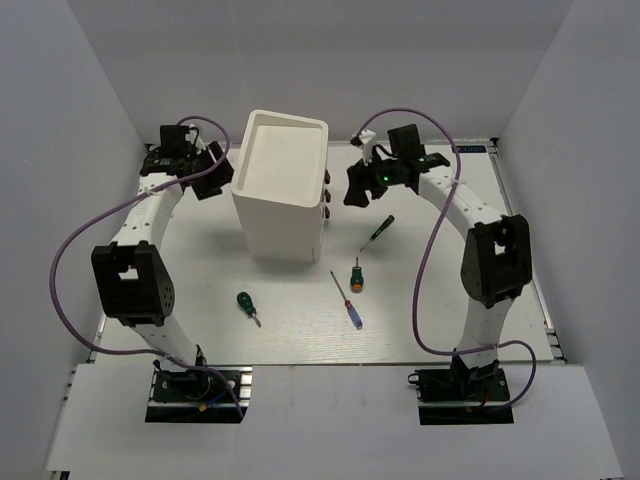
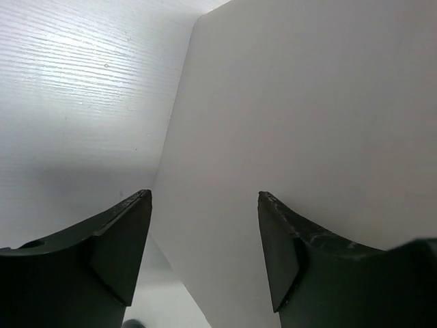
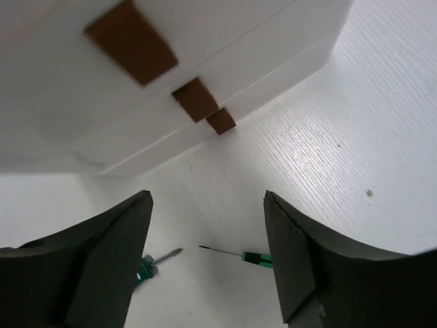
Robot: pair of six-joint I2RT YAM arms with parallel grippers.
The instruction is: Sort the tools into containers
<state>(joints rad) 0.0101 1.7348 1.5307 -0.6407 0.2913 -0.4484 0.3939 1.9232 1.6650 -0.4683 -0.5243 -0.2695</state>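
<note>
The white cabinet point(image 1: 283, 185) stands at the table's middle back, its drawers with brown knobs point(image 1: 326, 195) facing right and pushed in. Four screwdrivers lie in front of it: a thin dark-handled one point(image 1: 378, 231), a stubby green one point(image 1: 356, 275), a thin blue-handled one point(image 1: 348, 300) and another stubby green one point(image 1: 246, 305). No pliers show. My left gripper point(image 1: 210, 170) is open and empty at the cabinet's left wall point(image 2: 307, 137). My right gripper point(image 1: 360, 185) is open and empty just right of the knobs point(image 3: 195, 99), above the thin screwdriver point(image 3: 239, 255) and a stubby one point(image 3: 147, 266).
White walls enclose the table on the left, back and right. Purple cables loop from both arms over the table. The arm bases stand at the near edge.
</note>
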